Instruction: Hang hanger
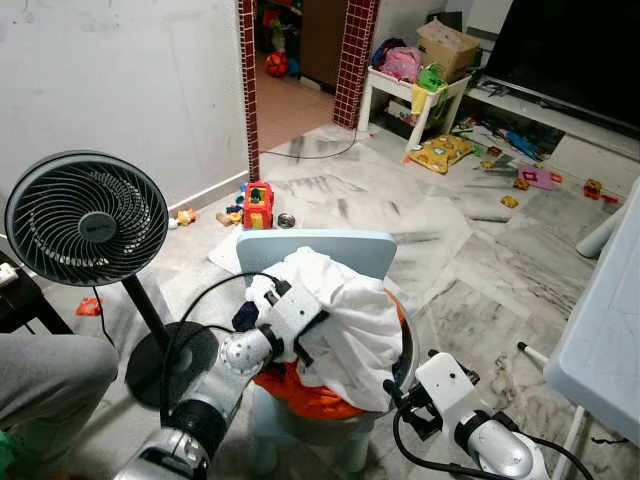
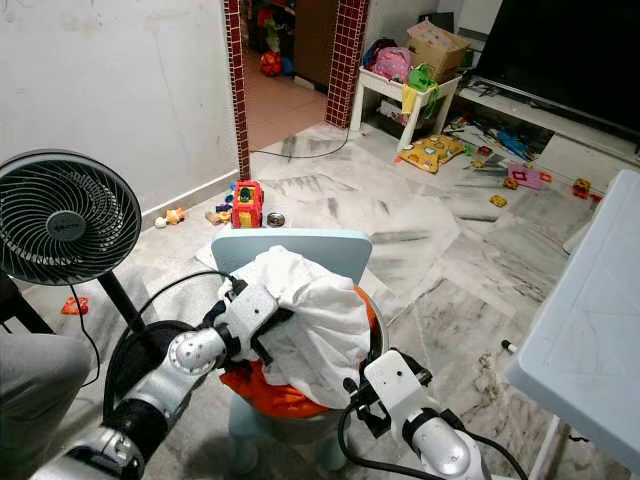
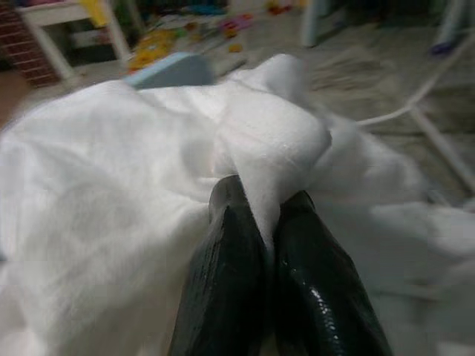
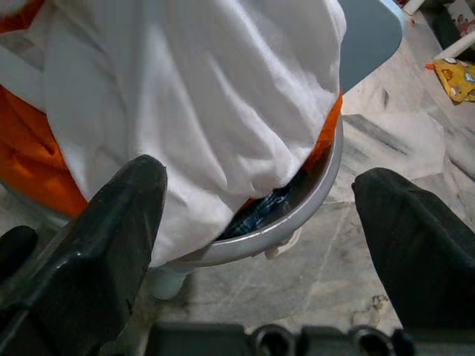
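So far the task looks barely begun: no hanger can be made out anywhere, and nothing is hung. At the bottom right of the left eye view the right tool [image 1: 395, 392] sits low beside the basin [image 4: 297, 219], and its wrist view shows the two black fingers [image 4: 111, 237] spread wide apart with nothing between them, aimed at the basin's rim.

At lower centre the left tool [image 3: 263, 222] reaches into the heap from the left. Its wrist view shows the fingers pressed together on a raised fold of the white cloth [image 1: 350, 320], so it is clamped on that cloth.

The cloth lies piled on top of an orange cloth [image 1: 310, 395], and a dark checked fabric [image 4: 260, 215] peeps out under the white cloth at the basin's edge. The basin rests on a pale blue chair [image 1: 330, 248], whose back rises just behind the heap at mid frame.

To the left stands a black fan [image 1: 85, 220]. Farther off, toys [image 1: 258, 205] lie scattered on the marble floor [image 1: 400, 215] by a doorway at the top, and a white worktop [image 1: 610, 330] cuts in at the right edge.

My judgement is that a garment is only now being taken from the pile; finding a hanger, fitting it and hanging it all remain, and I cannot tell where it would hang.
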